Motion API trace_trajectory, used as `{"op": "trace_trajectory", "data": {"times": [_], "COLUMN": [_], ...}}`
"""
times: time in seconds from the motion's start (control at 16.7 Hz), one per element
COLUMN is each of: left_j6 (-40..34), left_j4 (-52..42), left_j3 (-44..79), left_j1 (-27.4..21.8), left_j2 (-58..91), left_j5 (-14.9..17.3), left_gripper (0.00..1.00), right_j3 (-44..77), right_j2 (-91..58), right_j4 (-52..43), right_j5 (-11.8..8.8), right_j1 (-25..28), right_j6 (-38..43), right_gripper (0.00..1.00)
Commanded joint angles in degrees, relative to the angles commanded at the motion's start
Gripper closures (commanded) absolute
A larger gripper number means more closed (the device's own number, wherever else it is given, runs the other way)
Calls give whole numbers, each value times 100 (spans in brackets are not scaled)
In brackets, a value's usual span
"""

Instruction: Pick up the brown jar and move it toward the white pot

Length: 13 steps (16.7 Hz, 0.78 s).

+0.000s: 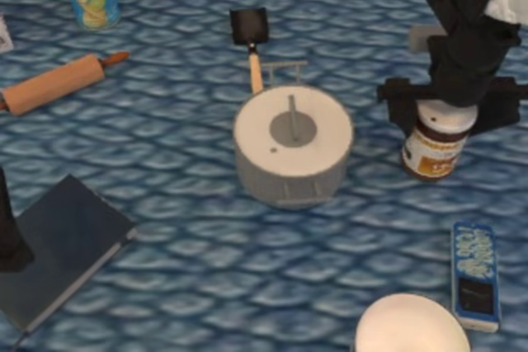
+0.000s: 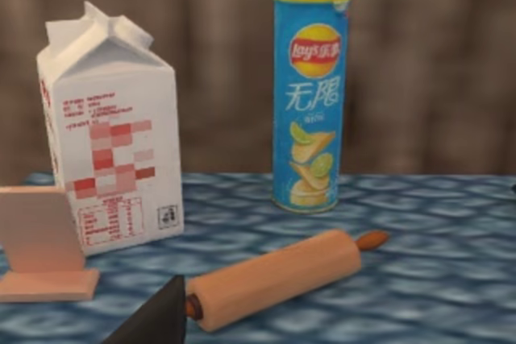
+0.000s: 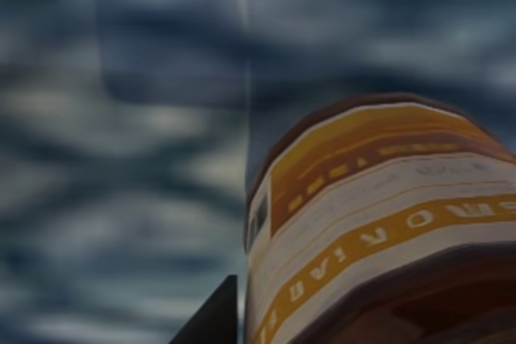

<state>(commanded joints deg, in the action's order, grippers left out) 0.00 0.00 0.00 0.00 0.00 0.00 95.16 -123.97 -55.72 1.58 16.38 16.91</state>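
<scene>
Brown, cream-banded jar (image 1: 432,147) in right end effector (image 1: 450,105), near squat pot (image 1: 293,146).

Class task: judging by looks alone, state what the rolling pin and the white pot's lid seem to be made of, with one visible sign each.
Rolling pin: probably wood; matte tan barrel, darker handle tips. Squat white pot lid: possibly painted metal or enamel; flat, smooth, grey centre disc. The look leaves it open.
</scene>
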Motion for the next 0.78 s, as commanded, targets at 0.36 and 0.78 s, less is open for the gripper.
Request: {"op": "trace_trajectory", "data": {"times": [0.36,0.78], "left_j6": [0,0], "left_j4": [0,0], "left_j3": [0,0], "left_j1": [0,0], "left_j2": [0,0], "left_j5": [0,0], "left_gripper": [0,0], "right_j3": [0,0], "right_j2": [0,0], "right_j4": [0,0], "right_j5": [0,0], "right_j1": [0,0], "right_j6": [0,0], "right_gripper": [10,0]}}
